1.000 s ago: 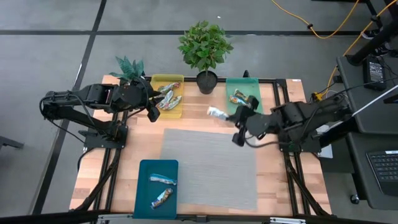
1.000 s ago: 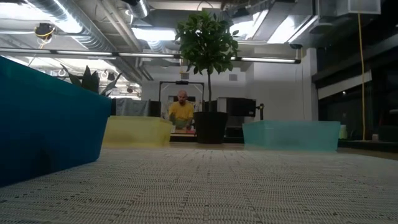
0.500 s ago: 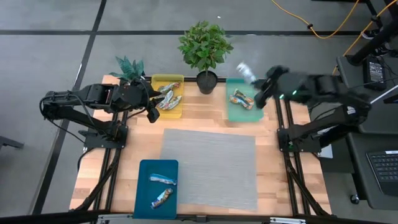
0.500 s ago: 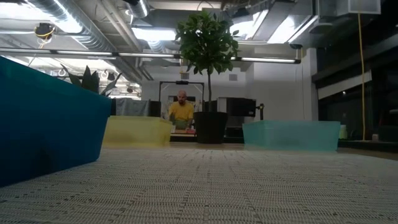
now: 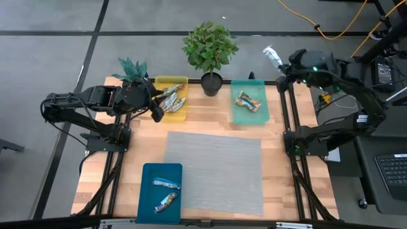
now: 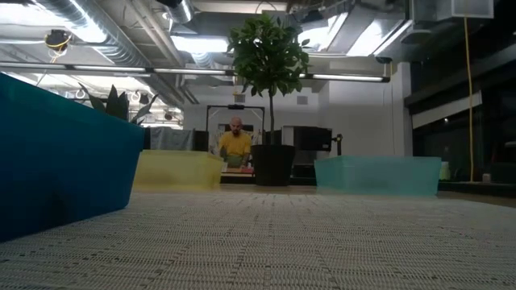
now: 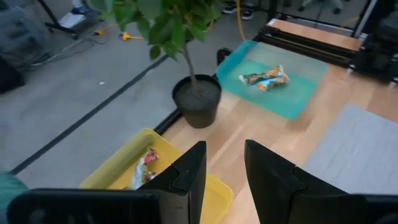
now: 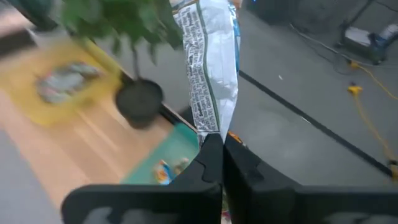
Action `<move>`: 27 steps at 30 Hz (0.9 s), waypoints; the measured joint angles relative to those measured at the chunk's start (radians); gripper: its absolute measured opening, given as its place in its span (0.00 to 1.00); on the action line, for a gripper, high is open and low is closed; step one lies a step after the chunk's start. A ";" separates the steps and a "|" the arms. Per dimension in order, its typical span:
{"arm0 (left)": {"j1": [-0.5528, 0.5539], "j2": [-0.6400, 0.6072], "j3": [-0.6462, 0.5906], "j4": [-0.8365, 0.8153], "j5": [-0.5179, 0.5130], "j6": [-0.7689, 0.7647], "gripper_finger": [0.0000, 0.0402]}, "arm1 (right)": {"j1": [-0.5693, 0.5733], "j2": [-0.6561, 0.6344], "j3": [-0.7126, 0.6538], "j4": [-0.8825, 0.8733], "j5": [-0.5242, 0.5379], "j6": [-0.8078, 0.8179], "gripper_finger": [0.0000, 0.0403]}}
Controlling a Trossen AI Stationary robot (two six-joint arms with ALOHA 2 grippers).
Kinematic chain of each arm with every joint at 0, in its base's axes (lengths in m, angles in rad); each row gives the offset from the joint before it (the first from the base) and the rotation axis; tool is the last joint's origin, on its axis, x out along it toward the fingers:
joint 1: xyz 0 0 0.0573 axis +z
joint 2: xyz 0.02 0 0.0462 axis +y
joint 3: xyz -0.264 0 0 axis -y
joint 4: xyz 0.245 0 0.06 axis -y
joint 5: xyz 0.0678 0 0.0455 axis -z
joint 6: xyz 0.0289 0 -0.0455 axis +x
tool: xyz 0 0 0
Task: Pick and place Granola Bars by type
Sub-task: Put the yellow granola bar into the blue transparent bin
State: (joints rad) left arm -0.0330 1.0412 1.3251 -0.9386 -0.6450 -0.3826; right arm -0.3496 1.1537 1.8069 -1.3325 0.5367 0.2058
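Right gripper [image 5: 278,62] beyond the green tray [image 5: 248,113], fingers pinching a granola bar [image 5: 272,56], left gripper [image 5: 155,115] beside the yellow tray [image 5: 181,81], fingers slightly spread, empty

Light: I see even overhead brightness on the counter [image 5: 210,124], soft shadows | Low view: ceiling lights [image 6: 193,42] glare, foreground dim | Right wrist view: heavy motion blur | Left wrist view: sharp

bars [image 5: 173,101] in trays [image 5: 248,114], mat [image 5: 213,172] between
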 joint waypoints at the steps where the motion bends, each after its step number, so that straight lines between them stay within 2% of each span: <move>1: 0.000 0.000 0.000 0.000 -0.014 0.000 0.25 | -0.040 0.010 0.000 -0.003 -0.024 -0.037 0.01; 8: 0.000 0.000 0.000 0.000 -0.115 -0.026 0.25 | -0.355 0.134 0.000 0.074 -0.275 -0.321 0.01; 11: 0.000 0.000 0.000 0.000 -0.120 -0.046 0.25 | -0.465 0.195 0.000 0.085 -0.390 -0.356 0.01; 15: 0.000 0.000 0.000 0.000 -0.120 -0.096 0.25 | -0.540 0.244 0.000 0.080 -0.510 -0.377 0.01; 19: 0.000 0.000 0.000 0.000 -0.098 -0.127 0.25 | -0.563 0.264 -0.005 0.084 -0.531 -0.396 0.01; 21: 0.000 0.000 0.000 0.000 -0.088 -0.132 0.25 | -0.571 0.261 -0.049 0.097 -0.532 -0.389 0.01; 27: 0.000 0.001 0.000 0.000 -0.087 -0.132 0.25 | -0.576 0.200 -0.359 0.231 -0.535 -0.347 0.01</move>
State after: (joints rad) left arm -0.0330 1.0426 1.3251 -0.9386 -0.7318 -0.5148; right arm -0.9260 1.3539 1.4478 -1.1013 0.0018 -0.1413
